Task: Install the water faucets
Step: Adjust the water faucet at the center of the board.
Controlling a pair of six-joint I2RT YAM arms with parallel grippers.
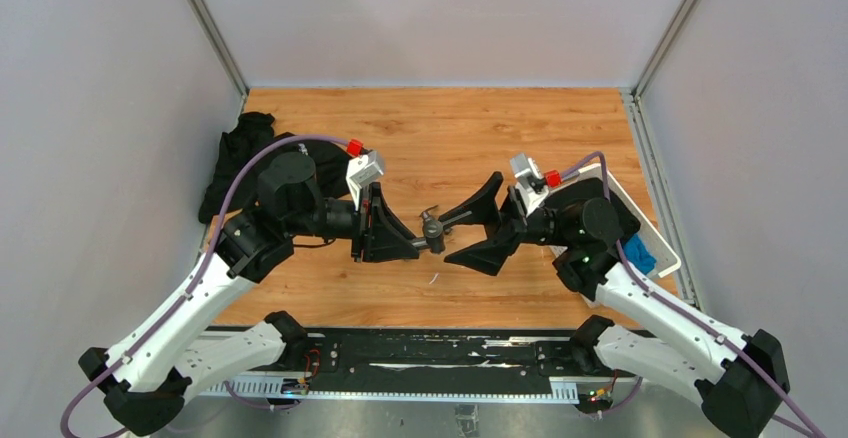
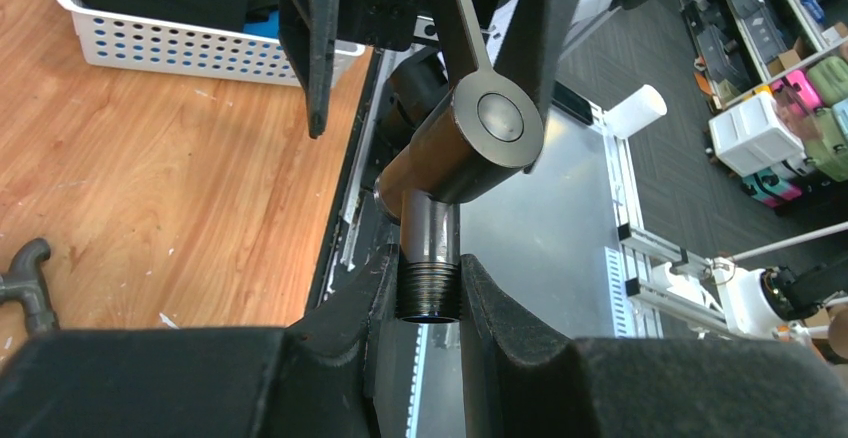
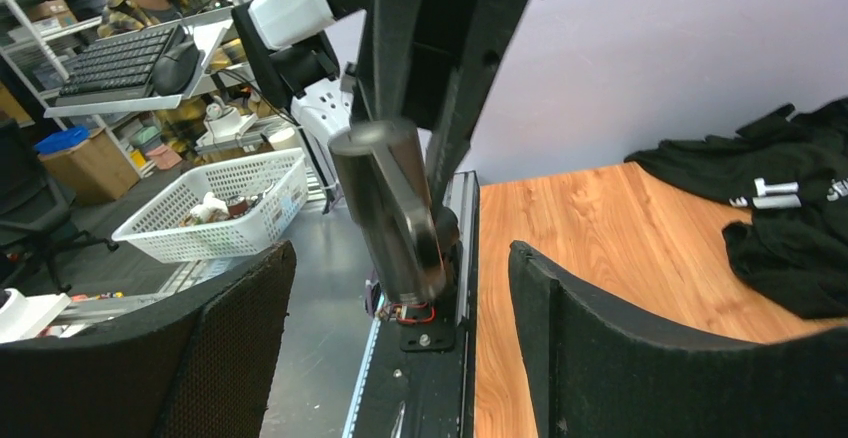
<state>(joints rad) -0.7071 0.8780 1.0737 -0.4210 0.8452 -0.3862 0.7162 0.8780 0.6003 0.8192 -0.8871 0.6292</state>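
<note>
Wooden table [image 1: 450,128], grey walls. My left gripper [image 2: 428,293] is clamped on the faucet [image 2: 480,138] by its threaded stub, up off the boards, which leaves the body exposed. The right gripper [image 3: 395,268] straddles that faucet, jaws wide, touching nothing. I'd guess it's lined up for the lever.

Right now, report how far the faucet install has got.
Done: the lever handle looks fitted on the faucet. In hand: the left fingers are shut on its threaded stub, holding it above the table, while the right fingers stand open either side of it, not gripping. Left: an elbow fitting lies loose on the table, unjoined.
</note>
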